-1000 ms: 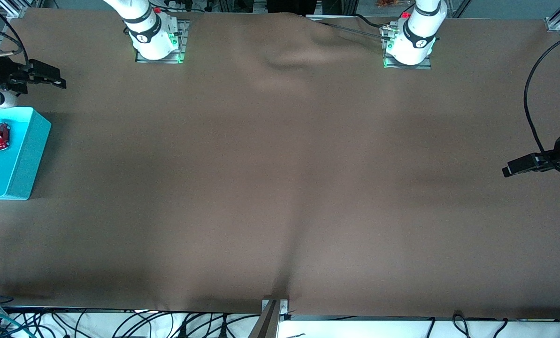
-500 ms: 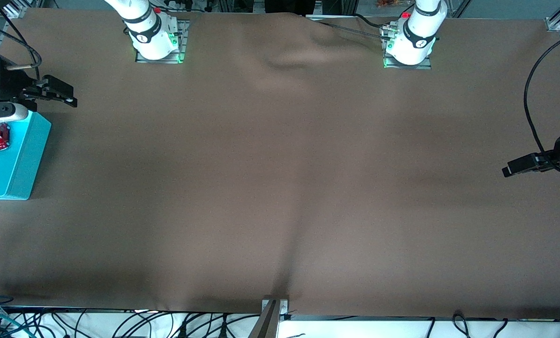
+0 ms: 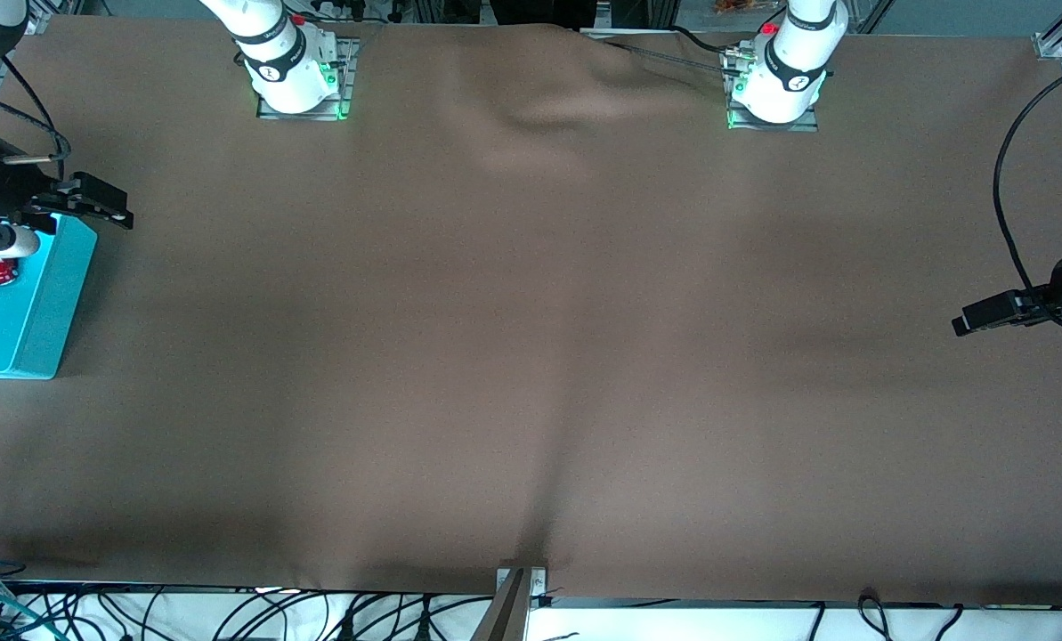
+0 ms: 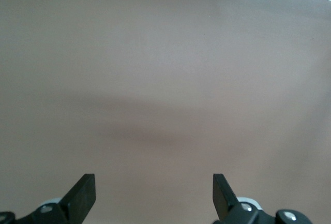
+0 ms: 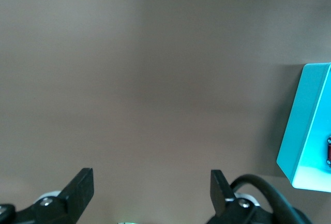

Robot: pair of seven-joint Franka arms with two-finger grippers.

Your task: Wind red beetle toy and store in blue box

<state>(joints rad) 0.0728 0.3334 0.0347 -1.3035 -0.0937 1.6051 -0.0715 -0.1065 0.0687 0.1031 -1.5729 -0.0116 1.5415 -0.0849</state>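
Note:
The blue box stands at the right arm's end of the table. The red beetle toy lies inside it, in the part farther from the camera, and the right arm's wrist hides half of it. My right gripper is open and empty over the cloth beside the box's corner. In the right wrist view my right gripper is open over bare cloth, with the box and a sliver of the toy at the edge. My left gripper waits at the left arm's end, and the left wrist view shows it open and empty.
A brown cloth covers the table, with a raised fold between the two arm bases. A black cable loops above the left gripper. Loose cables hang along the edge nearest the camera.
The right arm has swung its gripper down the view past the box's corner, and its wrist now covers more of the box and half of the toy. The left arm has not moved.

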